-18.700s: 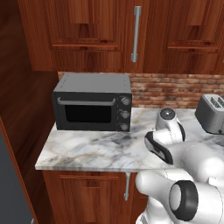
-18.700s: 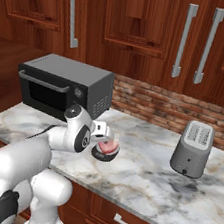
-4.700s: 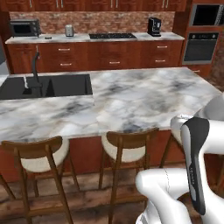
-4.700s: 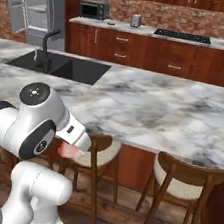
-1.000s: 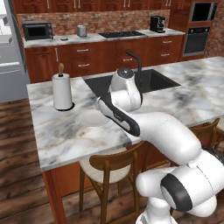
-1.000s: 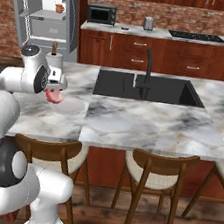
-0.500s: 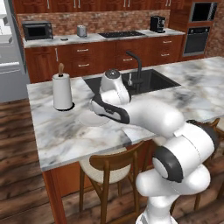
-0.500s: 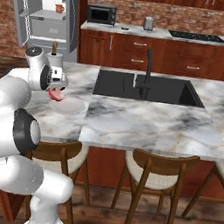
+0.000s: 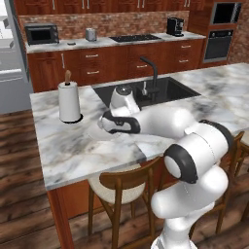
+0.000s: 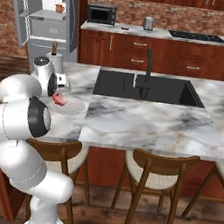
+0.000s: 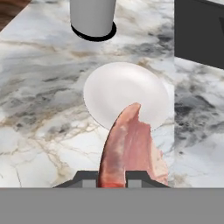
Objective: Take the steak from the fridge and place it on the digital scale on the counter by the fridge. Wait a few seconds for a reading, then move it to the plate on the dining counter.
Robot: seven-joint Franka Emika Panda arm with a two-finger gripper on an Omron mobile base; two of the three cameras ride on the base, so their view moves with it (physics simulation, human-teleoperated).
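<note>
Over the dining counter [image 11: 39, 109], the gripper [image 11: 112, 177] clasps the steak [image 11: 129, 148] between its fingers, the plate [image 11: 118, 89] just beyond them.

A white paper towel roll [image 9: 69, 101] on a black base stands upright at the left of the left base view, its brown spindle poking out the top. At the upper left sit a black microwave [image 9: 41, 34] and a small steel toaster [image 9: 90, 34]. A black coffee maker [image 9: 174, 26] stands at the upper right, beside a built-in wall oven [image 9: 220, 33]. Wooden stools [image 10: 160, 179] line the bottom of the right base view.
</note>
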